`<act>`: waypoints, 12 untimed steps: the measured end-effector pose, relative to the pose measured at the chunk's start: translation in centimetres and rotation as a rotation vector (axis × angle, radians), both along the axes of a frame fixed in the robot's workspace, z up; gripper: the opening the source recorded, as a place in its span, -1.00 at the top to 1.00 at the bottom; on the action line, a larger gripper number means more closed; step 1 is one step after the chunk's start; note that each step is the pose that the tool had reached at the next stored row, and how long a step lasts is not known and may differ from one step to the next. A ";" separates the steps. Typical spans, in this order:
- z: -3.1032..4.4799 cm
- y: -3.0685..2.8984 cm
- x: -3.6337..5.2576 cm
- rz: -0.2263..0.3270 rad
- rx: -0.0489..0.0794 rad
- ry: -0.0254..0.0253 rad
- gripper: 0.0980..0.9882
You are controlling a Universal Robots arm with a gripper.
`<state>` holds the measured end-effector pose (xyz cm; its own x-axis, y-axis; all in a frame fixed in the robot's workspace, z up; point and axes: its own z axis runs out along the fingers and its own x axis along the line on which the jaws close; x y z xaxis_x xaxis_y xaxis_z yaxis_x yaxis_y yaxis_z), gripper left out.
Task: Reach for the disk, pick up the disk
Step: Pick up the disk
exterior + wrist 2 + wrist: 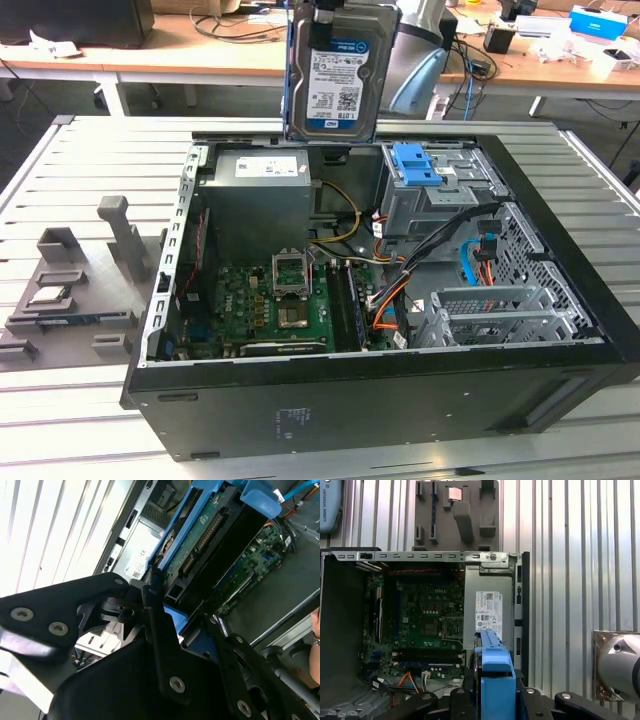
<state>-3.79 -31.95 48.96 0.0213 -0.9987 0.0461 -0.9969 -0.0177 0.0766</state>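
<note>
Exterior view | disk [340, 75] hangs upright above case [400, 390] | tool [327, 8] grasping its top edge

Silver, blue-framed disk [340, 75], upright, aloft above open case [350, 410]

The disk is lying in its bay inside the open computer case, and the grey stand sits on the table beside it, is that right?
No. The gripper holds the disk upright above the open computer case, as the exterior view shows. The grey stand does sit on the table beside it.
</note>
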 end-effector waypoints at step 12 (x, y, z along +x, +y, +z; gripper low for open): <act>-0.01 -0.85 1.63 0.000 0.029 0.0004 0.40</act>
